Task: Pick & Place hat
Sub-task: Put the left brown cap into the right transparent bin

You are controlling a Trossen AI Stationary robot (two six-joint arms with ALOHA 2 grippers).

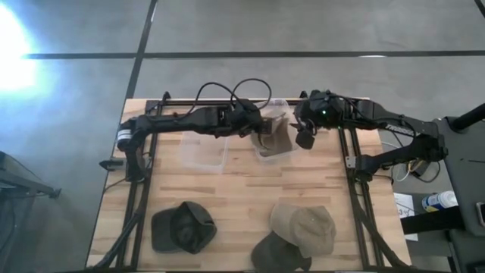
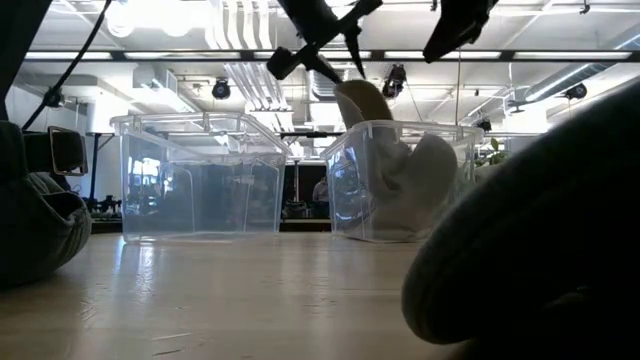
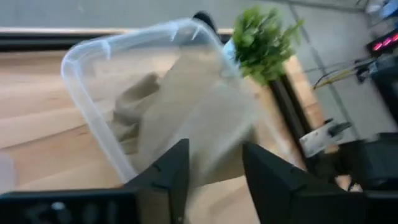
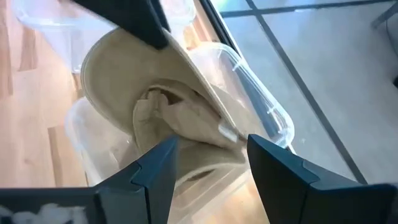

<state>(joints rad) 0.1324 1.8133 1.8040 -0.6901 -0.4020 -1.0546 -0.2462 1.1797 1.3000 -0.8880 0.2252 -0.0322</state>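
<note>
A tan hat (image 1: pixel 277 141) lies crumpled in the right clear bin (image 1: pixel 264 156) at the table's far middle. Its brim (image 2: pixel 360 100) sticks up over the bin's rim. My left gripper (image 1: pixel 261 127) is open just above that brim, and the hat (image 3: pixel 186 118) shows between its fingers. My right gripper (image 1: pixel 305 139) is open and empty beside the bin's right wall, looking down on the hat (image 4: pixel 161 106). A dark green hat (image 1: pixel 182 228), a tan hat (image 1: pixel 305 227) and a dark hat (image 1: pixel 279 255) rest on the table near its front edge. My left gripper stands open over the hat's upturned brim (image 4: pixel 124 46), its fingers pointing down into the bin. I cannot tell whether a fingertip (image 4: pixel 140 22) touches the brim. The hat rests in the bin, its brim leaning on the bin's wall.
An empty clear bin (image 1: pixel 203 152) stands just left of the filled one. Black rails (image 1: pixel 352 163) run along the table's left and right sides. Bare wood lies between the bins and the hats at the front.
</note>
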